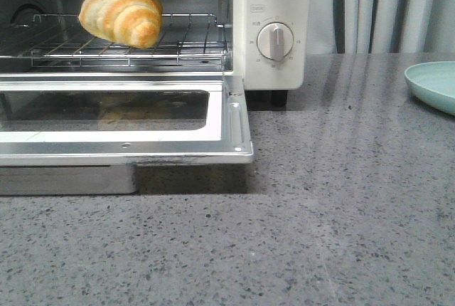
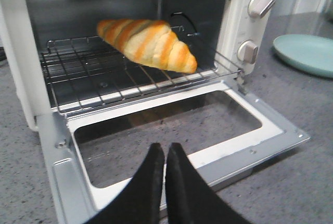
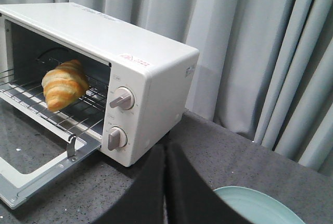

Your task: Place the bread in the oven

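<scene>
The croissant (image 1: 122, 13) lies on the wire rack (image 1: 192, 43) inside the cream-white oven (image 1: 274, 7). The oven's glass door (image 1: 234, 117) is folded down flat and open. The croissant also shows in the left wrist view (image 2: 148, 44) and the right wrist view (image 3: 63, 85). My left gripper (image 2: 165, 148) is shut and empty, above the front edge of the open door (image 2: 270, 130). My right gripper (image 3: 165, 148) is shut and empty, above the counter to the right of the oven (image 3: 151, 88). Neither gripper shows in the front view.
A pale teal plate (image 1: 434, 85) sits on the speckled grey counter (image 1: 341, 213) to the right of the oven; it shows in the wrist views too (image 2: 307, 52) (image 3: 260, 208). Grey curtains (image 3: 250, 41) hang behind. Two dials (image 1: 274, 40) are on the oven's right panel.
</scene>
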Available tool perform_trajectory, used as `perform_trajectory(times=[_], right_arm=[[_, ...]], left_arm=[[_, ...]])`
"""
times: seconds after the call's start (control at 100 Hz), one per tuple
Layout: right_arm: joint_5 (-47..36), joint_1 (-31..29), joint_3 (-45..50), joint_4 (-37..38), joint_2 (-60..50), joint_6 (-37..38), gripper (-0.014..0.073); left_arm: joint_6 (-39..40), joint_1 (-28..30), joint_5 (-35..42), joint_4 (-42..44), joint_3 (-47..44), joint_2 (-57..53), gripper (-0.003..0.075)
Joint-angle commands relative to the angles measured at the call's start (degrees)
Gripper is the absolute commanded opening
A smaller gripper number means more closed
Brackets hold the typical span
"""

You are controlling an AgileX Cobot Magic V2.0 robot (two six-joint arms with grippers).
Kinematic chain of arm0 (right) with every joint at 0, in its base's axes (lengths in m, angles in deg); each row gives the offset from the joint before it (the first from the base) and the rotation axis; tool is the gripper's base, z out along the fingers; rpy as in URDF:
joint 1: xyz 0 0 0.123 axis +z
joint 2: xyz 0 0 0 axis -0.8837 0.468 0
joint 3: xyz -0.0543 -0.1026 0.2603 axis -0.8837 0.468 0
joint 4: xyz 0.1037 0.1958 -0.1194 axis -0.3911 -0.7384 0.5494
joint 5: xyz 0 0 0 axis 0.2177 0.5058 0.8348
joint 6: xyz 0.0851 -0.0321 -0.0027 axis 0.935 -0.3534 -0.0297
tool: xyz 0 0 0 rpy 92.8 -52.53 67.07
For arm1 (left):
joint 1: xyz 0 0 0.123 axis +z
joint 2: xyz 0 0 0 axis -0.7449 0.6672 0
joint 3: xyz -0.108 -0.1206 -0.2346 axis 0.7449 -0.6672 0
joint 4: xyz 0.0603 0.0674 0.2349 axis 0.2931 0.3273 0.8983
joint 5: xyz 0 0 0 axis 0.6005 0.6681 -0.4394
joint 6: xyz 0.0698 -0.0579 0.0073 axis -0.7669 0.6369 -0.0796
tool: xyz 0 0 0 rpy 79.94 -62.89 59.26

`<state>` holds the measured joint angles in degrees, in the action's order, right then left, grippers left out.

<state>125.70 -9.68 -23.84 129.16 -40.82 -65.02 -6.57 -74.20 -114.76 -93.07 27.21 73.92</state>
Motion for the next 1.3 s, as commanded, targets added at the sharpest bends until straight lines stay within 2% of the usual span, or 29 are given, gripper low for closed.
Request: perform_trajectory(times=[0.0,0.08,0.23,0.33,0.5,0.67,1.29], right_arm=[[-3.68,-0.18,-1.21,2.63,0.5,-0.03,-0.0069],[-3.68,-0.18,-1.21,2.63,0.5,-0.03,-0.0069],[-3.68,-0.18,-1.21,2.63,0.5,-0.03,-0.0069],[-3.68,-0.18,-1.21,2.63,0.5,-0.03,-0.0069],[-3.68,-0.18,-1.21,2.63,0.5,-0.03,-0.0069],[-3.68,-0.18,-1.21,2.63,0.5,-0.03,-0.0069],[-3.68,-0.18,-1.21,2.63,0.5,-0.03,-0.0069]], left_arm=[[-2.53,1.05,5.07,2.67,-0.45,-0.79,-0.0021],[-5.0,4.12,7.78,2.79,-5.06,-3.77,-0.0021],[-4.88,12.32,24.54,-0.3,-17.65,-10.18,-0.0021],[-4.88,17.7,26.74,-4.4,-22.54,-12.84,-0.0021],[-4.75,22.6,24.87,-4.29,-24.36,-12.66,-0.0021],[-4.75,22.71,13.1,-4.06,-24.34,-12.66,-0.0021],[-4.75,22.71,13.66,-4.28,-24.34,-12.66,-0.0021]])
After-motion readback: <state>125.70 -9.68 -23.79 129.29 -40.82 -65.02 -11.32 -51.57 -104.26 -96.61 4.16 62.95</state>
